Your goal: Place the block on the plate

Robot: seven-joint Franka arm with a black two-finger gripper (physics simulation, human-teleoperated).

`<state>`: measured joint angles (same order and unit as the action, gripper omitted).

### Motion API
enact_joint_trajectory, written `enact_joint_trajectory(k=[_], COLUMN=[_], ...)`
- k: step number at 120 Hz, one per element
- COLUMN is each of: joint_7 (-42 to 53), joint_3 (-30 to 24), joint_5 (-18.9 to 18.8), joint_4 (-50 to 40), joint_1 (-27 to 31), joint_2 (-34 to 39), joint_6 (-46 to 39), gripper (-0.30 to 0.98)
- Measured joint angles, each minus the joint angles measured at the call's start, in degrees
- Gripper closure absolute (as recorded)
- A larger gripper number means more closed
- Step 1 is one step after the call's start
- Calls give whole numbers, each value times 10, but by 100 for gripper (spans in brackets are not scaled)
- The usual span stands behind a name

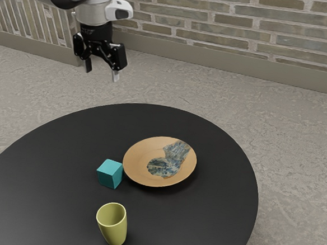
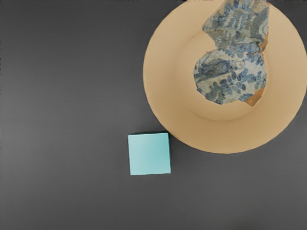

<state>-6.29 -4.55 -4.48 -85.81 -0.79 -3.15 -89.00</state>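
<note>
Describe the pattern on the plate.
The plate is tan, with a patchy blue-and-white leafy design; the wrist view shows it best.

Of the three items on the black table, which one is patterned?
The plate, tan with blue-and-white patterning across part of it; the block is plain teal and the cup plain yellow-green.

Round black table: tan patterned plate far, teal block just beside it on the exterior view's left, yellow-green cup upright, near

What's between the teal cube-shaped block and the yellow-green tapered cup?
In the exterior view, only bare black tabletop shows between the block and the cup.
</note>
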Motion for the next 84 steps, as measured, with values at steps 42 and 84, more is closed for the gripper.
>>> enact_joint_trajectory(k=[42, 84], joint_7=[-4, 0], joint_3=[12, 55], joint_5=[-7, -2], joint_4=[32, 94], joint_1=[3, 11], joint_2=[-30, -205], joint_6=[13, 8], gripper=[0, 0])
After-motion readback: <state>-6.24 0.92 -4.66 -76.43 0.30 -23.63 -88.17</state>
